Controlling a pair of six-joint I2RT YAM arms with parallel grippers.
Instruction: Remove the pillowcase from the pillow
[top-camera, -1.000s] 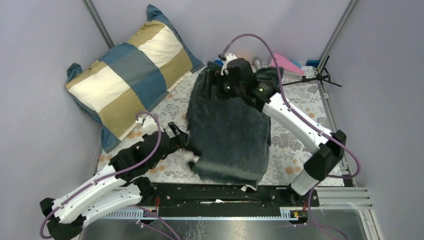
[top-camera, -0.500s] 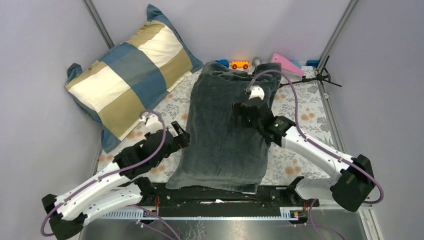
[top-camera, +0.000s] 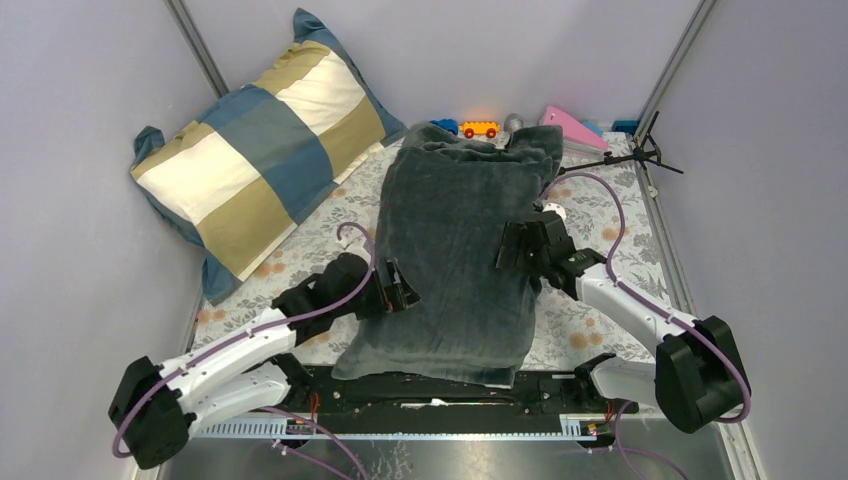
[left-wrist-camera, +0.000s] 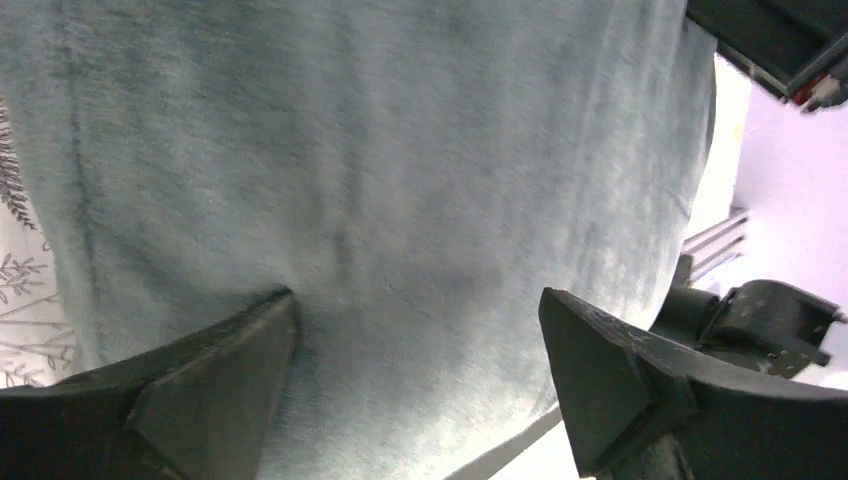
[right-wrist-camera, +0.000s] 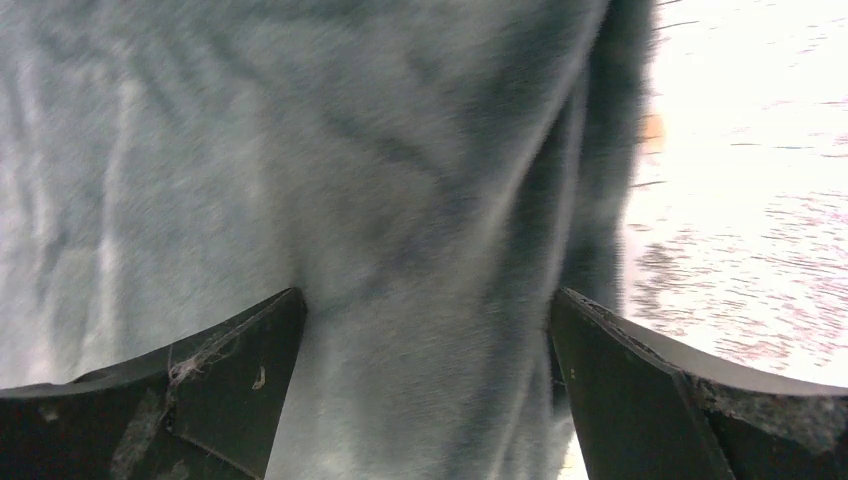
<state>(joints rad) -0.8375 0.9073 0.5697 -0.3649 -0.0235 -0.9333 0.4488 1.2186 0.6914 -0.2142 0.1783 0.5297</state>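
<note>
The pillowcase lies grey face up in the middle of the floral mat, long and flat; its zebra face does not show. The pillow is hidden, no cream fabric shows. My left gripper is open over the pillowcase's left edge; in the left wrist view grey plush fills the gap between its fingers. My right gripper is open over the right edge; in the right wrist view grey folds lie between its fingers.
The blue, tan and cream checked cushion leans at the back left. Small toys and a pink wedge sit along the back wall. A black stand is at the back right. The black rail runs along the near edge.
The right gripper has come down from the pillowcase's far end to its right edge, and the cloth now lies stretched flat. The left gripper has moved right onto the left edge.
</note>
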